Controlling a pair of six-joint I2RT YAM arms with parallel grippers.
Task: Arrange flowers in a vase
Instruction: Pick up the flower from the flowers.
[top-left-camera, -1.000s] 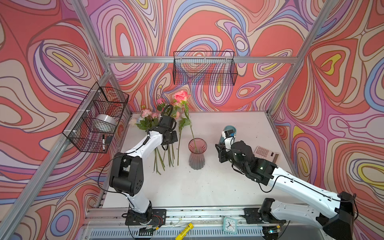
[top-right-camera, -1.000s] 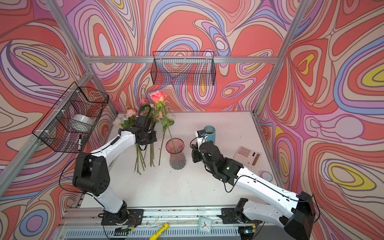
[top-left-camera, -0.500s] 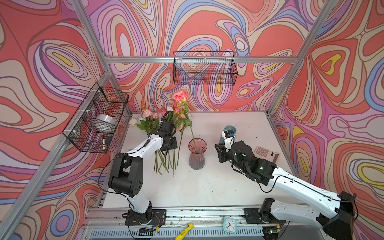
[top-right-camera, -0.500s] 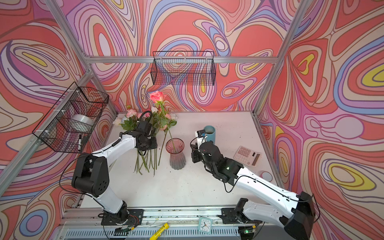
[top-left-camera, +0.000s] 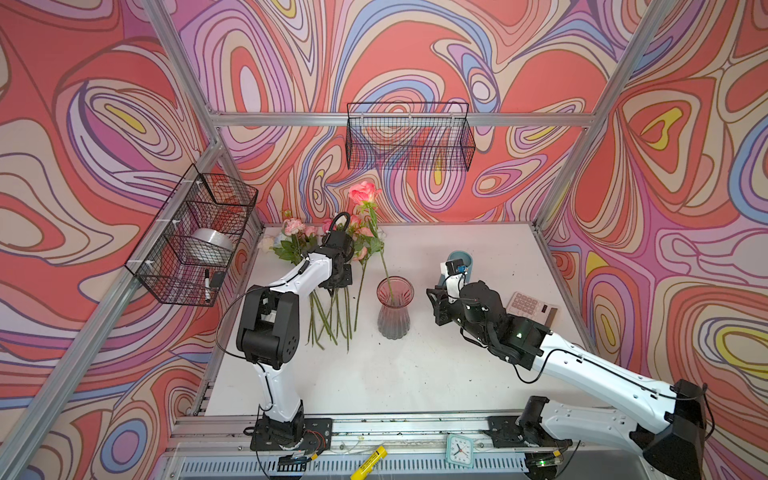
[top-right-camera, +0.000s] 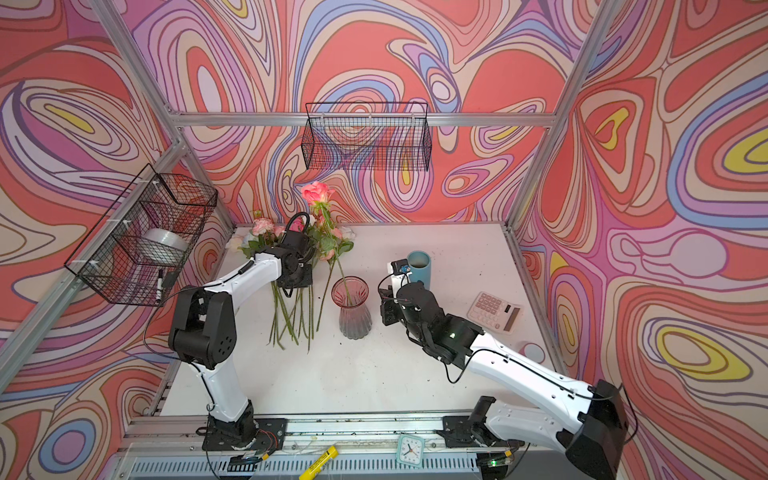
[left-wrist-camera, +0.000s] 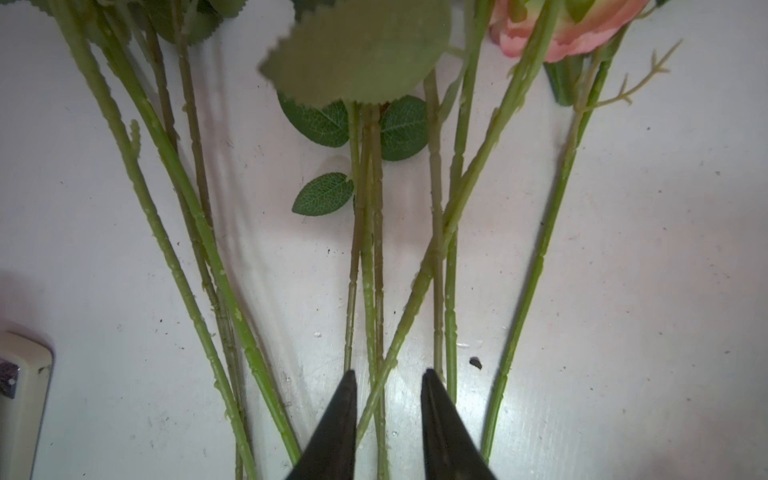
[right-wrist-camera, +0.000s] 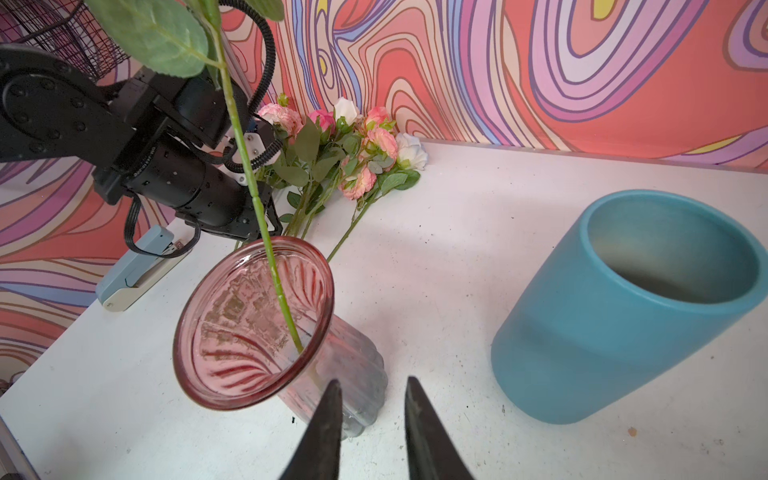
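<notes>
A ribbed pink glass vase (top-left-camera: 392, 307) (top-right-camera: 351, 307) (right-wrist-camera: 253, 324) stands mid-table. One coral rose (top-left-camera: 364, 192) (top-right-camera: 316, 192) stands in it, its stem leaning. The other flowers (top-left-camera: 332, 311) (top-right-camera: 291, 311) lie left of the vase, blooms toward the back wall. My left gripper (top-left-camera: 338, 284) (top-right-camera: 293, 286) (left-wrist-camera: 388, 372) points down at their stems (left-wrist-camera: 365, 249). Its jaws are apart and straddle two crossing stems without pinching them. My right gripper (top-left-camera: 436, 303) (top-right-camera: 386, 309) (right-wrist-camera: 372, 380) hovers just right of the vase, open, with nothing between its fingers.
A teal cup (top-left-camera: 461, 259) (right-wrist-camera: 631, 307) stands behind the right gripper. A calculator (top-left-camera: 532, 307) lies at the right edge. A stapler (right-wrist-camera: 137, 270) lies under the left arm. Wire baskets hang on the back wall (top-left-camera: 409, 137) and the left wall (top-left-camera: 195, 237).
The left gripper has shifted slightly toward the table's front and back again over the lying stems, and those stems have fanned out a little. The right arm has moved slightly to the left.
</notes>
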